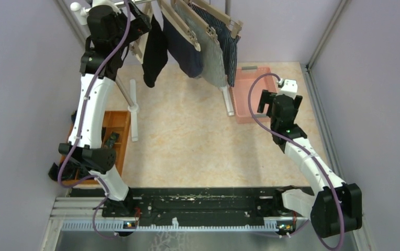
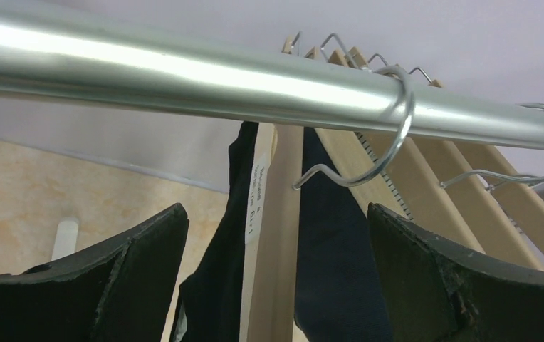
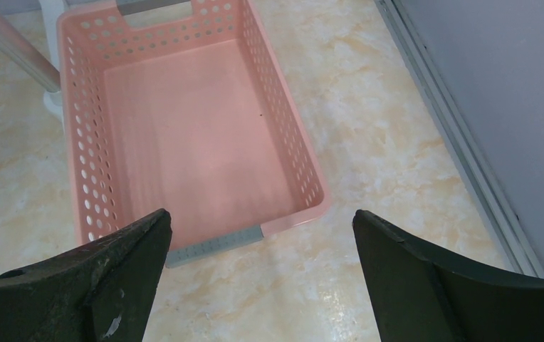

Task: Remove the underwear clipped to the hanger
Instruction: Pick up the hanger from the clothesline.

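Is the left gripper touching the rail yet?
Apart. The left wrist view shows wall between the rail and the open left gripper below it.

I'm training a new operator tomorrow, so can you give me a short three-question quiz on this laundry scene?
1. How many pieces of underwear hang from the rail?
2. True or false: the pink basket holds a garment.
3. What lies just ahead of the open right gripper? A the rail; B the pink basket; C the underwear.

Key: 1 four; 2 false, it is empty; 3 B.
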{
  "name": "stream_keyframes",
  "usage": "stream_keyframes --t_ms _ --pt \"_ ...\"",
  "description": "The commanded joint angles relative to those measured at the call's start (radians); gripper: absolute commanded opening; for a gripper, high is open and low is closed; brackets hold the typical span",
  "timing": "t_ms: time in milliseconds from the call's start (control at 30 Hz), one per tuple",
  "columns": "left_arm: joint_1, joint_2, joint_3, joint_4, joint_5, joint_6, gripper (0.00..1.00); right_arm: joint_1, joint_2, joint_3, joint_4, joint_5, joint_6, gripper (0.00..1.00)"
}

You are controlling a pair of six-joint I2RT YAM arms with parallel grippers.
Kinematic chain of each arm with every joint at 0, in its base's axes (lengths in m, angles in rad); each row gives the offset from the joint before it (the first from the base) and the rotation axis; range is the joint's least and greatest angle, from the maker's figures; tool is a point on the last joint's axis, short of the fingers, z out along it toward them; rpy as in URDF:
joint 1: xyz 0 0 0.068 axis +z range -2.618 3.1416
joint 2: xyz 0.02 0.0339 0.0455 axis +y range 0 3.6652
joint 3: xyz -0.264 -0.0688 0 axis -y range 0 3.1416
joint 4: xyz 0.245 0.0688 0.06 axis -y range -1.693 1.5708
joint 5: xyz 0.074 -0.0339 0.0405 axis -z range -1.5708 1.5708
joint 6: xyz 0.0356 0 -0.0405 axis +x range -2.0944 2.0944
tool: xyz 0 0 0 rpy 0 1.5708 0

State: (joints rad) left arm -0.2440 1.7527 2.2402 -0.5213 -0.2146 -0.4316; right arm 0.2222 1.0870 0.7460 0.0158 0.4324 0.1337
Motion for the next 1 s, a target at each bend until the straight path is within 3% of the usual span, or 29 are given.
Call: stream_keyframes --t_ms 0,33,100,133,300,567,967 --pt "0.026 -0.036 0.035 -0.101 0.015 -0.038 1.00 0.012 0.023 0.006 0.054 0.002 -0.002 0.99" --pt "0.028 -0.045 0.027 -0.102 0.016 -0.035 0.96 0.012 0.030 0.007 0.053 -0.001 0.000 0.99" --pt "0.030 -0.060 0.011 -0.107 0.018 -0.037 0.71 0.014 0.037 0.009 0.055 -0.002 0.004 0.99" --pt "0.033 -0.068 -0.004 -0.098 0.032 -0.039 0.64 0.014 0.040 0.010 0.056 -0.004 0.003 0.99" --pt "0.036 -0.090 -0.035 -0.109 0.048 -0.039 0.64 0.016 0.039 0.011 0.061 -0.009 -0.005 0.99" --pt "0.034 -0.076 -0.021 -0.136 0.114 -0.003 0.71 0.017 0.038 0.001 0.087 -0.033 -0.005 0.99" --pt "0.031 -0.012 0.006 -0.124 0.085 0.013 0.46 0.020 0.026 -0.015 0.094 -0.010 -0.022 0.99"
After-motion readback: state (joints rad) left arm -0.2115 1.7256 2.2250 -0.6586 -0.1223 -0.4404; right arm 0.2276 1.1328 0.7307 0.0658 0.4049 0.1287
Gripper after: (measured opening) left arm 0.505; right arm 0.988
